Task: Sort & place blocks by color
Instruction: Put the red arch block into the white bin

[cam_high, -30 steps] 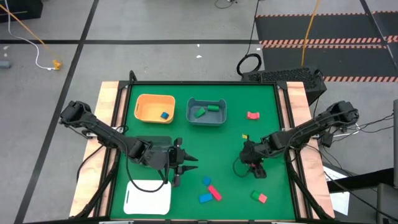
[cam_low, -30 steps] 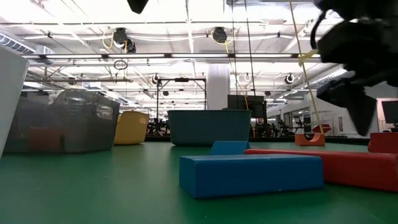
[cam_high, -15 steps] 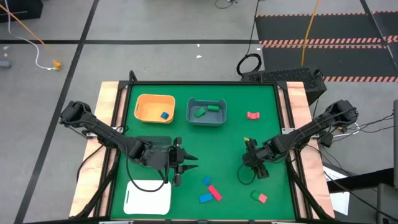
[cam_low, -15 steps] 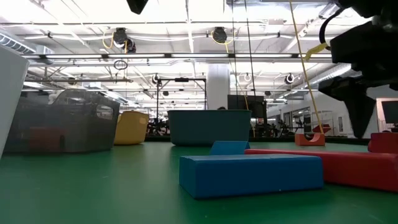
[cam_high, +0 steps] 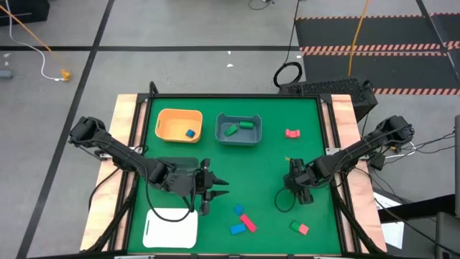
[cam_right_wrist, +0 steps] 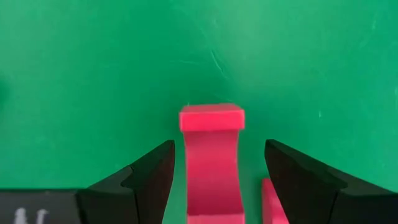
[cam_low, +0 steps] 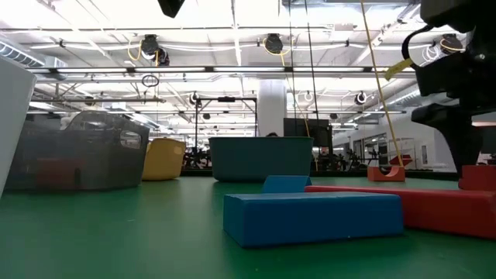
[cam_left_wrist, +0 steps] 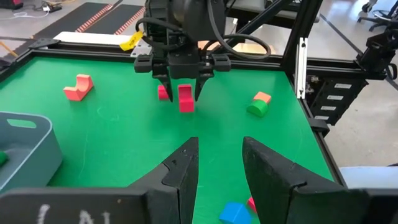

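My right gripper (cam_high: 298,190) is down at the green mat on the table's right side, open. Its fingers stand on either side of an upright red block (cam_right_wrist: 211,134), with a gap showing on each side. The left wrist view shows this block (cam_left_wrist: 185,99) between those fingers from the front, and a second red piece (cam_left_wrist: 163,92) beside it. My left gripper (cam_high: 209,193) waits open near the table's middle, just beyond the white tray (cam_high: 171,229). Loose blocks lie near the front edge: a blue cube (cam_high: 238,209), a red bar (cam_high: 248,222), a blue bar (cam_high: 237,230) and a green and red pair (cam_high: 299,228).
The orange bin (cam_high: 167,124) holds a blue block (cam_high: 190,133). The grey bin (cam_high: 255,137) holds two green blocks (cam_high: 230,130). A red arch block (cam_high: 291,133) lies right of the bins. Bare green mat lies between the two grippers.
My right gripper has shifted a little toward the table's right edge; in the low view it slides rightward. My left arm has kept still and no block has visibly moved.
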